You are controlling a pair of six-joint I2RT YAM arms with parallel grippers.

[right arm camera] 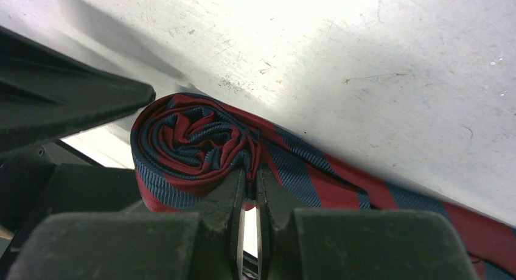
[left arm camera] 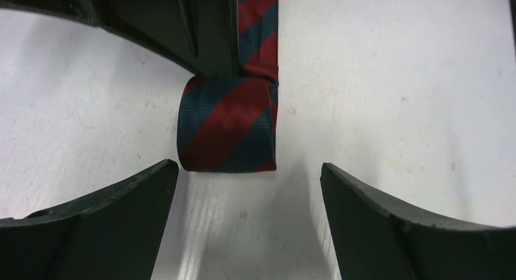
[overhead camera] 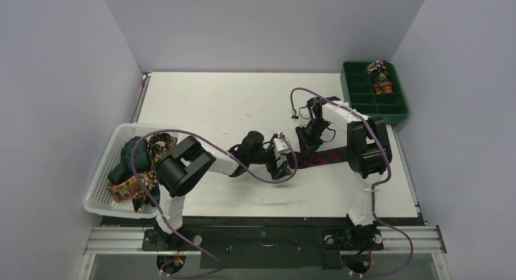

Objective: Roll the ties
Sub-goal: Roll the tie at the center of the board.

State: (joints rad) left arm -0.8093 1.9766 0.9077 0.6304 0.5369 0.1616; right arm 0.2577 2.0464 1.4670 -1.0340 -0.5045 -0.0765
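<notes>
A navy tie with red diagonal stripes [overhead camera: 331, 156] lies on the white table, its end wound into a small roll [left arm camera: 228, 125]. In the right wrist view the roll [right arm camera: 182, 140] shows its spiral end. My right gripper [right arm camera: 251, 175] is shut on the roll's outer layers and pinches the fabric between its tips. My left gripper [left arm camera: 249, 170] stands open just short of the roll, with one finger [left arm camera: 109, 213] on each side and nothing between them. In the top view both grippers meet at mid-table, the left [overhead camera: 281, 168] and the right [overhead camera: 306, 141].
A white mesh basket [overhead camera: 100, 189] at the left edge holds several loose ties [overhead camera: 137, 161]. A green compartment tray [overhead camera: 359, 103] stands at the far right corner with rolled ties [overhead camera: 380, 76] in its back cells. The tie's unrolled length runs right under the right arm.
</notes>
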